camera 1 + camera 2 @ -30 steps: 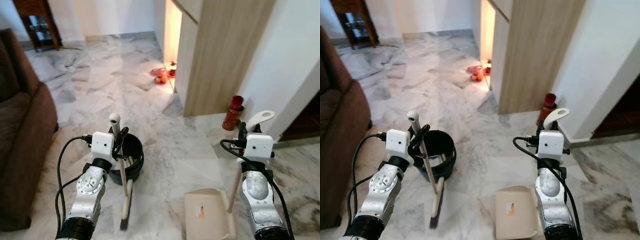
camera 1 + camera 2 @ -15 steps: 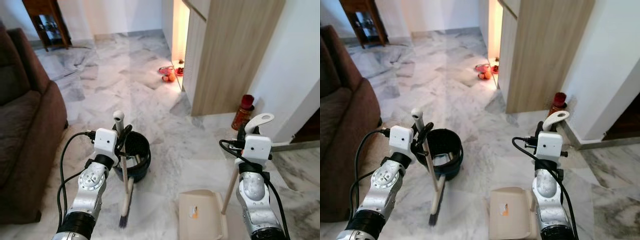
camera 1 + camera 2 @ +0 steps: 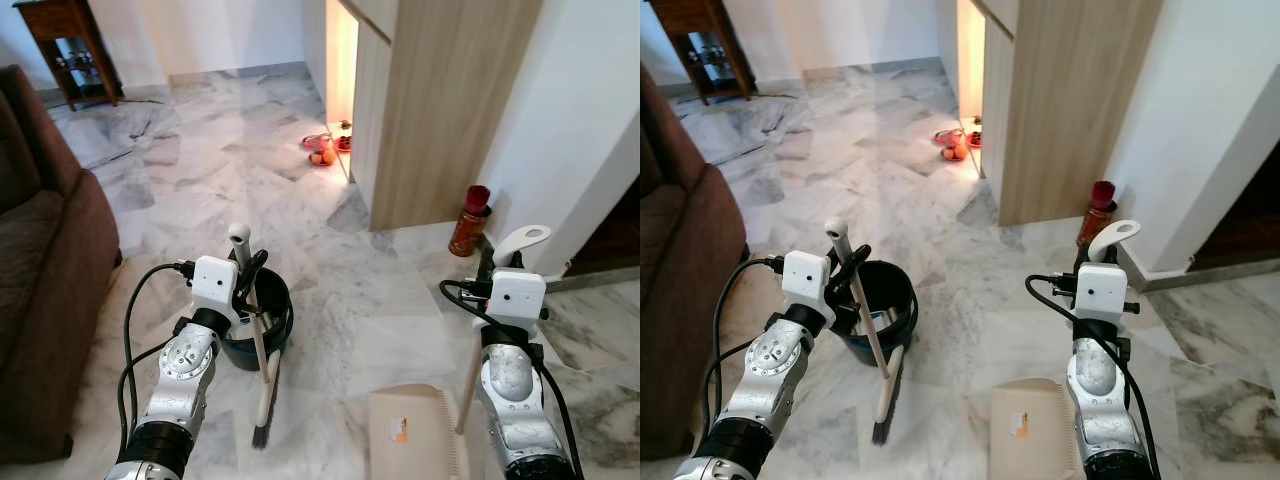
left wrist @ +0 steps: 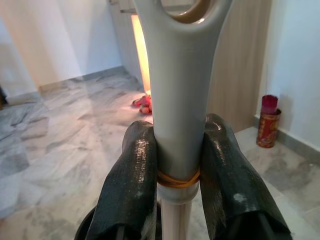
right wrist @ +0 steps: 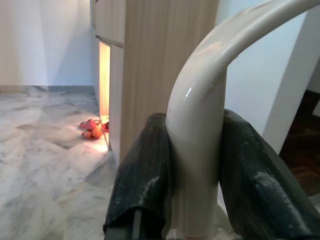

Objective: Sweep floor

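Two tools are held over the marble floor [image 3: 330, 300]: the broom [image 3: 257, 355] is clamped by its grey handle in the left gripper [image 4: 177, 175], its bristles touching the floor just beside a dark bucket [image 3: 272, 310]. The cream dustpan [image 3: 415, 435] is gripped by its curved handle in the right gripper [image 5: 195, 185]. Farther off, a red canister [image 3: 467, 220] is seen beside a wooden cabinet [image 3: 440, 110], with a brown sofa [image 3: 40, 290] at the left.

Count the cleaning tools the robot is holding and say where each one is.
2. The broom is clamped in the left gripper, its bristles on the floor beside the black bucket. The dustpan has its handle clamped in the right gripper, its pan resting on the floor.
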Available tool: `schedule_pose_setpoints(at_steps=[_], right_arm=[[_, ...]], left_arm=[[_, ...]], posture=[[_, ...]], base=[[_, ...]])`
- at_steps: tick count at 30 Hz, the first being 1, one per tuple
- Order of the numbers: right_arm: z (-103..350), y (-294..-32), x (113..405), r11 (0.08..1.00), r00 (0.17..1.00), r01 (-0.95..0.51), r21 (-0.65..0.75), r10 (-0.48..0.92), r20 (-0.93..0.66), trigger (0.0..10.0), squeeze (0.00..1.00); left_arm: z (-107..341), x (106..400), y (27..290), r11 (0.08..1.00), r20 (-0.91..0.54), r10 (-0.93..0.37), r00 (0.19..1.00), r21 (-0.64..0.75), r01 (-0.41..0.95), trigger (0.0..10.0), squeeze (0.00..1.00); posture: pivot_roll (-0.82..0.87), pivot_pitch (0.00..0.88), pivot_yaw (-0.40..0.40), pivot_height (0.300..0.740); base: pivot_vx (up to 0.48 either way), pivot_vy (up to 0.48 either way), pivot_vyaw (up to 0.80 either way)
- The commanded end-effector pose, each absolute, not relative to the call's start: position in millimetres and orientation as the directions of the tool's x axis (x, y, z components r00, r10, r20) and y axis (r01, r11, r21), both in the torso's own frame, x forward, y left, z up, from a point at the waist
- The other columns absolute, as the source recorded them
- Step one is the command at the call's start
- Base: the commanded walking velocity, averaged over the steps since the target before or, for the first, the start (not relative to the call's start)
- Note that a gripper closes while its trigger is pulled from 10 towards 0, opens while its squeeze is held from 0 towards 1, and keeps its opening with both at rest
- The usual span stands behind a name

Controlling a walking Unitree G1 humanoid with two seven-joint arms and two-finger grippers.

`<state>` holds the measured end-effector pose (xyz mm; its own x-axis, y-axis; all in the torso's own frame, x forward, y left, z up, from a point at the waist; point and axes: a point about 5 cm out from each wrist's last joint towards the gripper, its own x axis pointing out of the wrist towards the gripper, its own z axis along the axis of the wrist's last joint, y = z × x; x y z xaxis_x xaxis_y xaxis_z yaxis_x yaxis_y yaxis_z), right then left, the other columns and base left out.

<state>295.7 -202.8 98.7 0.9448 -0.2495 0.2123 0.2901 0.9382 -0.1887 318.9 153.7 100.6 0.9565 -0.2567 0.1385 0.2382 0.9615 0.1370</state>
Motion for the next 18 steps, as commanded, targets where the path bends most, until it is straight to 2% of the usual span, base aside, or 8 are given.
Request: schedule_pose_setpoints(at_steps=[1,3,16,18], right_arm=[[111.5,-201.8,299.7,0.938,0.932,0.299,-0.173,-0.248,0.266,10.0,0.0],[110.8,-201.9,299.3,0.938,0.931,0.301,-0.171,-0.251,0.264,10.0,0.0],[110.0,-198.6,300.0,0.943,0.936,0.289,-0.167,-0.241,0.257,10.0,0.0],[109.5,-198.3,299.7,0.944,0.938,0.284,-0.169,-0.237,0.255,10.0,0.0]], left_arm=[[113.6,325.0,155.3,0.96,0.185,-0.261,0.948,0.156,0.234,10.0,0.0],[115.6,325.6,155.5,0.96,0.191,-0.259,0.947,0.158,0.231,10.0,0.0],[113.4,322.4,159.4,0.963,0.188,-0.241,0.952,0.168,0.21,10.0,0.0],[113.0,322.5,158.8,0.963,0.187,-0.24,0.953,0.17,0.209,10.0,0.0]], posture=[[-0.03,0.0,0.073,0.74],[-0.02,0.0,0.07,0.74],[-0.01,0.0,0.056,0.74],[-0.01,0.0,0.054,0.74]], base=[[0.0,0.0,0.0],[0.0,0.0,-0.8],[0.0,0.0,0.0],[0.0,-0.272,-0.4]])
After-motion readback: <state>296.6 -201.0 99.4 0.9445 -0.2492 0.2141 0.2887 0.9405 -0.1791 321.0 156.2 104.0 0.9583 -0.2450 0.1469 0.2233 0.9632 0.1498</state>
